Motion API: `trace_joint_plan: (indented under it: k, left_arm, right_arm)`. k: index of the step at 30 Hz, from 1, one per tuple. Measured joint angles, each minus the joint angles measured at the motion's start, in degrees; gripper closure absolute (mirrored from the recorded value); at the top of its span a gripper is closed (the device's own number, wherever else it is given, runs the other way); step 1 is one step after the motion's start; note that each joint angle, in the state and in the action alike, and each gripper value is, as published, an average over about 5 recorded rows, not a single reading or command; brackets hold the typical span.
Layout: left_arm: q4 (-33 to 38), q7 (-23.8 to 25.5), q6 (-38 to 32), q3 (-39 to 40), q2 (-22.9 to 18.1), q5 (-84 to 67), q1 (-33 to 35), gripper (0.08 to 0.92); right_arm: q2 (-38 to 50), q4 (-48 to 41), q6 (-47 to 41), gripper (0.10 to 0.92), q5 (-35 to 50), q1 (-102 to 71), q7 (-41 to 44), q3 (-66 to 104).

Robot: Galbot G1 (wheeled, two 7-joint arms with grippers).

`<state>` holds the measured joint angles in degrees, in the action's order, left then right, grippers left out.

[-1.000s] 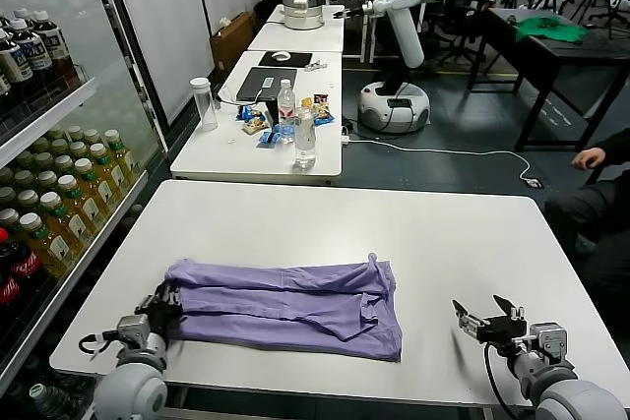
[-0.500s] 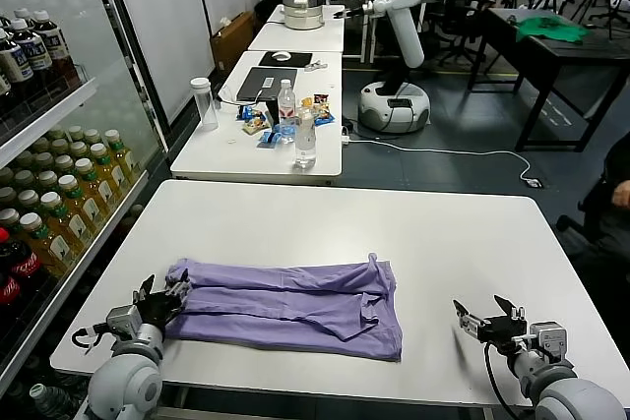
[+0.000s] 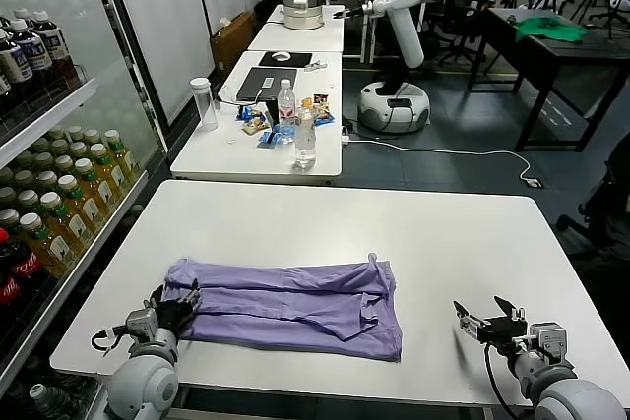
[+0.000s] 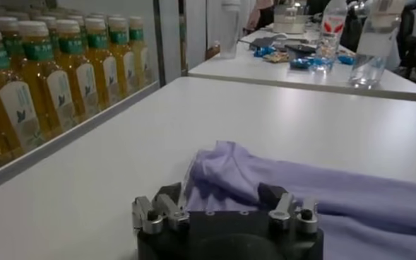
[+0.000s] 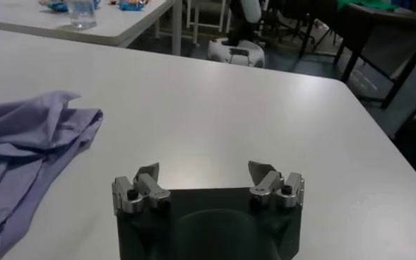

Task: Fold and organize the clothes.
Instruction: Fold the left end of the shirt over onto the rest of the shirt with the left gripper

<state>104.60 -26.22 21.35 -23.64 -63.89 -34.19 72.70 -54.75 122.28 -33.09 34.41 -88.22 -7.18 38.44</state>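
Note:
The lavender T-shirt (image 3: 285, 302) lies folded into a long band across the front of the white table (image 3: 443, 233). My left gripper (image 3: 177, 306) is at the shirt's left end, low over the table and open. In the left wrist view its jaws (image 4: 222, 195) stand wide apart with the shirt's end (image 4: 264, 176) between and just beyond them. My right gripper (image 3: 489, 321) is open and empty, low near the table's front right, apart from the shirt. In the right wrist view (image 5: 206, 172) the shirt's right end (image 5: 31, 138) lies off to one side.
A cooler shelf of drink bottles (image 3: 59, 204) stands at the left. A second table (image 3: 266, 145) behind holds bottles, a cup and a laptop. A white robot (image 3: 399, 7) and a green cloth (image 3: 551, 29) on a dark table are far back.
My left gripper has shifted right, up to the shirt's left end. The right gripper has not moved. A person at the right edge has moved out of view.

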Motion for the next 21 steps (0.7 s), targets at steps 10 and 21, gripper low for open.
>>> trace_joint_plan:
  k: [10, 21]
  left_arm:
    - [-0.7, -0.2, 0.3, -0.3, 0.0, -0.9, 0.2, 0.658]
    - [-0.2, 0.0, -0.7, -3.5, 2.7, -3.4, 0.1, 0.879]
  right_arm:
    - [0.0, 0.5, 0.0, 0.203, 0.0, -0.3, -0.1, 0.2]
    - [-0.2, 0.6, 0.0, 0.203, 0.0, 0.1, -0.3, 0.0]
